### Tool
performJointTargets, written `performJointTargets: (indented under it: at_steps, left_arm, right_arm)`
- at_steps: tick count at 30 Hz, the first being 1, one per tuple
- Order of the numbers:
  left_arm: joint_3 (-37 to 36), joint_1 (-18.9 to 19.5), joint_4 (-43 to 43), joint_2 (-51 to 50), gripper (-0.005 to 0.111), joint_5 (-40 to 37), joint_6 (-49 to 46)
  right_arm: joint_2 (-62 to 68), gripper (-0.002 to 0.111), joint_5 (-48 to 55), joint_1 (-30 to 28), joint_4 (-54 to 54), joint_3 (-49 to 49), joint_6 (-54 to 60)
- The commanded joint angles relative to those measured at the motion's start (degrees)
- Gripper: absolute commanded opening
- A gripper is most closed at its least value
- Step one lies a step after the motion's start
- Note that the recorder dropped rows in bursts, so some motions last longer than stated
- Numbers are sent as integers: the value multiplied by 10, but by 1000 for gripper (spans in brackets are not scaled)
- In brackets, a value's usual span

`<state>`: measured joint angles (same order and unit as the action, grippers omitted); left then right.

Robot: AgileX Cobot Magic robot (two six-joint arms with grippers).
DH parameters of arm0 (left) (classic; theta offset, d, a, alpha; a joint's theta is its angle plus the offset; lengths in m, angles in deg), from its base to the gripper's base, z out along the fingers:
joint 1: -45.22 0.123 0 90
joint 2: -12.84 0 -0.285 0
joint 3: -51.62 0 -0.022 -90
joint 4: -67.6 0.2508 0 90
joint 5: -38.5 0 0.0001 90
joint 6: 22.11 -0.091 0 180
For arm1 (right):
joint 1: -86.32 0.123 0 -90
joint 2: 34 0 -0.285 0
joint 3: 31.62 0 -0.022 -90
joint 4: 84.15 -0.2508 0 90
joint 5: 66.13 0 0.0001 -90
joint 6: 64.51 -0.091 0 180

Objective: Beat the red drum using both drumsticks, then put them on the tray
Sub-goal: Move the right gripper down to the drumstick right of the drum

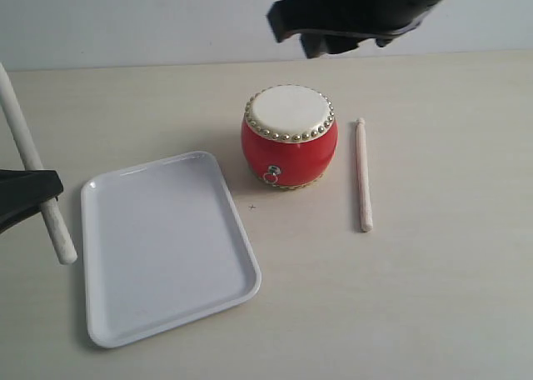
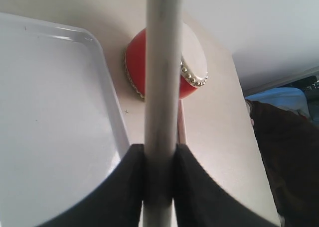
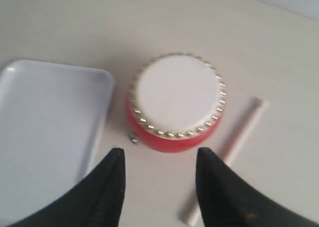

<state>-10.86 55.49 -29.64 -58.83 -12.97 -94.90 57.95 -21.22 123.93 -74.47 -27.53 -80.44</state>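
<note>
Drumsticks: are both in hand?

Only one. My left gripper (image 2: 159, 155) is pinched on a drumstick (image 2: 162, 62), part-way along its shaft. In the exterior view it slants along the far left edge of the frame, its lower end just off the left rim of the tray (image 1: 166, 247). My right gripper (image 3: 159, 160) is partly open with nothing between its fingers, hovering at the top of the frame above the red drum (image 1: 290, 138).

Where's the other one?

The second drumstick (image 1: 363, 176) lies flat on the table (image 1: 450, 297), just right of the red drum and not touching it, running roughly top to bottom of the frame. The red drum stands upright in the upper middle, skin up. The tray sits at lower left, near the red drum but apart from it, with nothing in it.

So which step is this?

Pick-up, I'd judge; beating needs both sticks. Next I should shift my right gripper rightward off the red drum, lower it with its fingers straddling the shaft, and close toward one end so enough length is left for striking. A stick that slim may roll if nudged.
</note>
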Motion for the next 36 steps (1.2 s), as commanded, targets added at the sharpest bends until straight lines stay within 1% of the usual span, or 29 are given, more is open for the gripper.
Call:
performJointTargets:
  at_steps: [1, 6, 13, 17, 21, 26, 30, 36]
  left_arm:
    - [0, 1, -9, -1, 0, -13, -5]
    - [0, 1, -10, -1, 0, -17, -17]
    - [0, 1, -10, -1, 0, -17, -18]
    - [0, 1, -7, -1, 0, -17, -19]
    - [0, 0, -4, -1, 0, -20, -19]
    - [0, -12, 4, -1, 0, -25, -19]
    - [0, -12, 1, -1, 0, -25, -19]
    - [0, -12, -1, -1, 0, -25, -19]
  right_arm:
    - [39, 43, 31, -45, 33, 2, -28]
    - [125, 43, 83, -82, 16, 2, -12]
    - [202, 43, 54, -107, 9, 2, -31]
    - [228, 43, 48, -134, 3, 2, -44]
    - [247, 43, 43, -164, -46, 2, -45]
    - [275, 43, 34, -169, -87, 2, -41]
    - [282, 43, 8, -169, -147, 2, -34]
    - [286, 43, 4, -169, -150, 2, -42]
